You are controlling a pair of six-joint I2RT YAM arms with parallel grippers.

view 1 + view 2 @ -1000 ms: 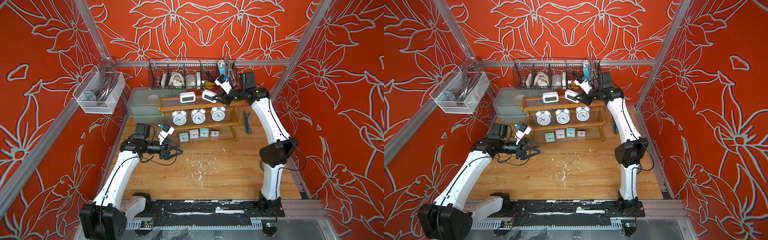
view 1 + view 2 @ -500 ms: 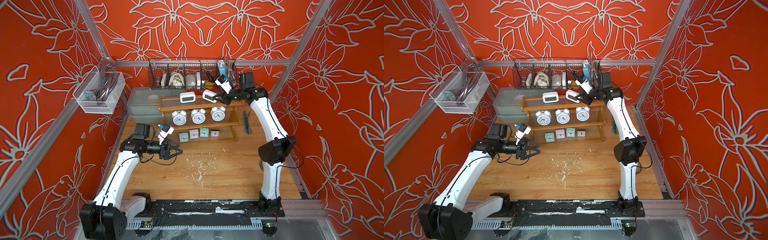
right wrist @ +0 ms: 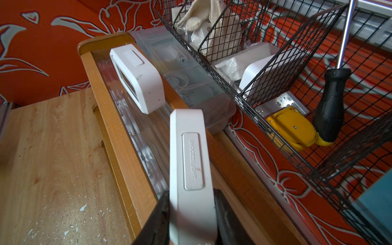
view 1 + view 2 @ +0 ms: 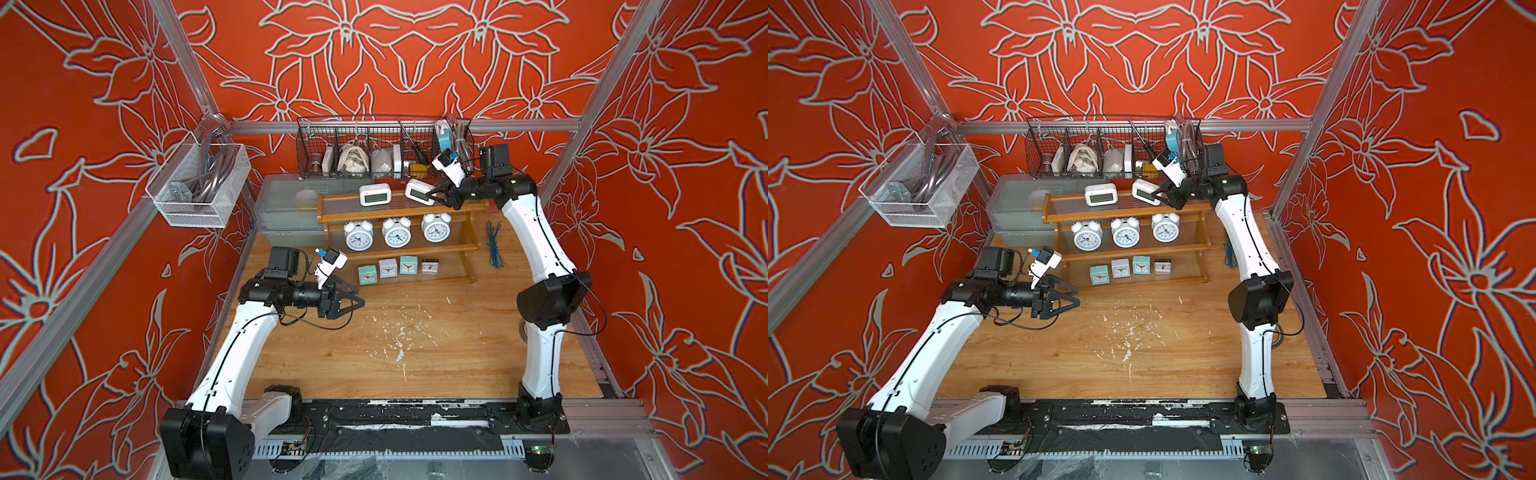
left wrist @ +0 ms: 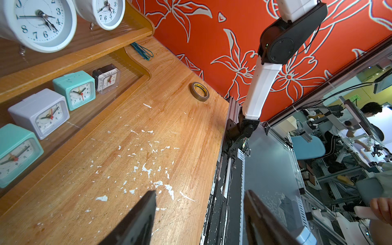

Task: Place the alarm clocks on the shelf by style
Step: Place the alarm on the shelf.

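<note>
In a top view, red floral walls (image 4: 415, 62) enclose a white-flecked wooden table (image 4: 457, 353) where the right gripper (image 4: 435, 195) clamps a tilted white digital clock (image 4: 417, 192) over the top tier of the shelf (image 4: 326, 205), while the left gripper (image 4: 357, 303) hovers spread and empty.

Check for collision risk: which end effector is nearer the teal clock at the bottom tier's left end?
Left. The left end effector hovers open just before the teal clock; the right end effector is at the shelf's top tier, holding a white digital clock.
</note>
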